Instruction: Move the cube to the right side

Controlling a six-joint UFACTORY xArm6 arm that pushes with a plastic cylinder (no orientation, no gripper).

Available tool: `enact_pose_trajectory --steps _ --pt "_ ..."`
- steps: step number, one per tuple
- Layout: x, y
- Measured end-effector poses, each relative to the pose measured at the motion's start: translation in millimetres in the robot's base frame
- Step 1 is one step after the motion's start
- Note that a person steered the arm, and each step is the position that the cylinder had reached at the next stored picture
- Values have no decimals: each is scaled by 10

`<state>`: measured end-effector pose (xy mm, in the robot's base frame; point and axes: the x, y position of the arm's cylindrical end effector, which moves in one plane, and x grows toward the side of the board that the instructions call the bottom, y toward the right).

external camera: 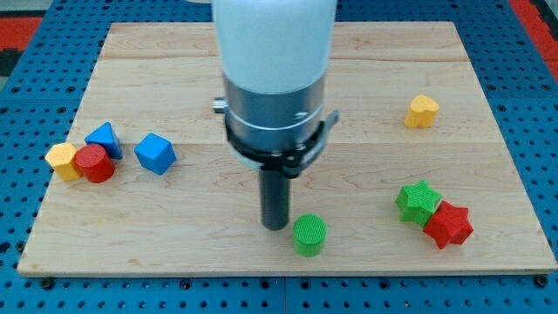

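A blue cube (pixel 156 153) sits on the wooden board (pixel 366 174) at the view's left. My tip (pixel 275 225) is at the lower middle of the board, well to the right of the cube and just left of a green cylinder (pixel 309 235). The rod hangs from a wide white and grey arm body that hides the board's upper middle.
Left of the cube stand a blue triangular block (pixel 105 139), a red cylinder (pixel 94 164) and a yellow block (pixel 63 160), clustered together. At the right are a yellow block (pixel 422 112), a green star block (pixel 418 201) and a red star block (pixel 449 224) touching it.
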<state>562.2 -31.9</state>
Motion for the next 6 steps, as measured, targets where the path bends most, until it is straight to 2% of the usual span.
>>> enact_pose_trajectory --steps 1,2,3,4,6 --pt "386 84" --pt "344 1016" --pt "294 1382" --pt "354 214" --pt "59 -2328"
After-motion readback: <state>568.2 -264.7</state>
